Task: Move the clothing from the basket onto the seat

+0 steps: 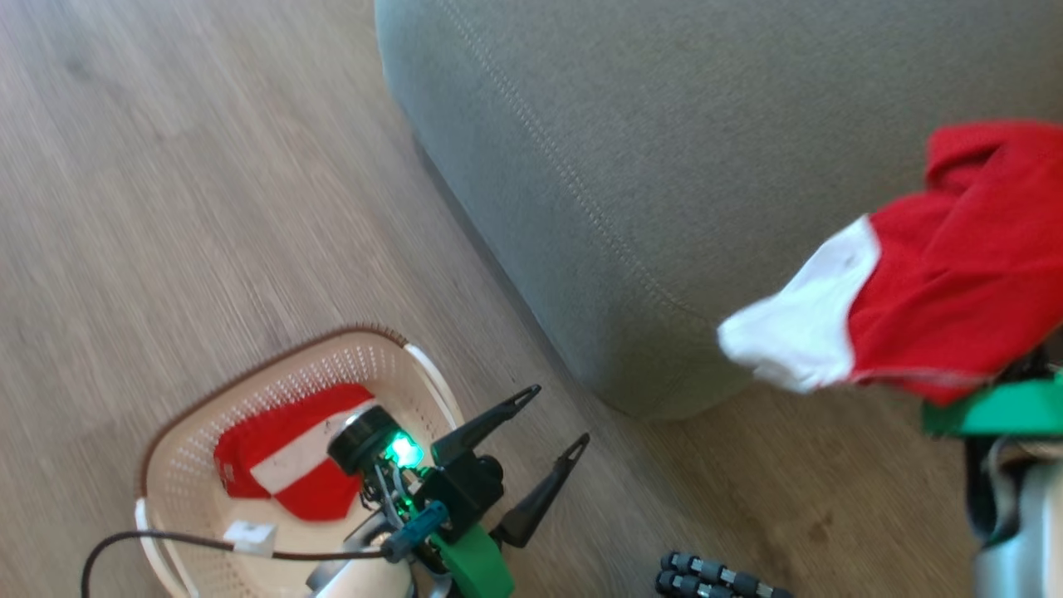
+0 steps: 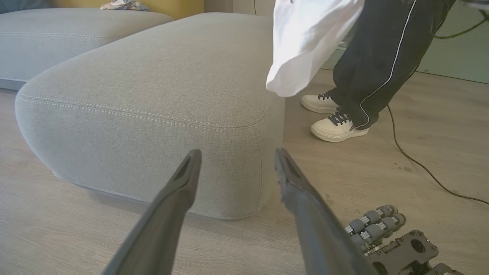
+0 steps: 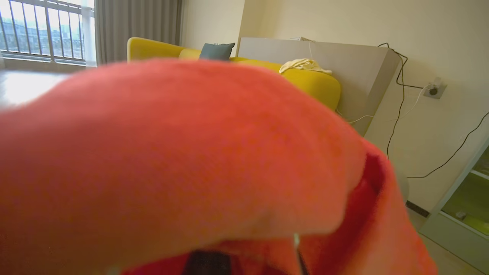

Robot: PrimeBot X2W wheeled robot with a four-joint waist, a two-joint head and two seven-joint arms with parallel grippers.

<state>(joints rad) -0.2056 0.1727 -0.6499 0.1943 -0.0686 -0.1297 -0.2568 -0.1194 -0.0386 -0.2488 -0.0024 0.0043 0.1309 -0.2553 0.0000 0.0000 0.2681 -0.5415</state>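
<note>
1. Over the near corner of the seat (image 1: pixel 664 166), at the right of the head view, one red garment (image 1: pixel 955 274) with a white band hangs draped on the right gripper (image 1: pixel 996 411).
2. Its fingers are buried under the cloth. The right wrist view shows red fabric across them, and they are clamped on it.
3. A second garment (image 1: pixel 286 465), red with a white band, lies flat inside the basket (image 1: pixel 187 448).
4. That basket stands on the floor (image 1: pixel 166 208), near the seat's corner but apart from it.
5. Holding nothing, the left gripper (image 1: pixel 556 414) has its fingers spread wide. It is above the floor between basket and seat and points at the seat's rounded corner.
6. Grey woven fabric covers the seat, with a line of pale stitching round its edge. A second grey cushion (image 2: pixel 57 34) lies behind it.
7. Pale wood-look planks make up the floor, and a thin black cable (image 2: pixel 420 164) trails across them.
8. A person's legs (image 2: pixel 378 57), in dark trousers with a white stripe and white shoes, stand just beside the seat's far side.
9. Farther off are a yellow sofa (image 3: pixel 305 80), a grey board (image 3: pixel 324 65) leaning behind it, a cream wall with a socket (image 3: pixel 433 89), a grey curtain (image 3: pixel 137 26) and a barred window (image 3: pixel 42 34).
</note>
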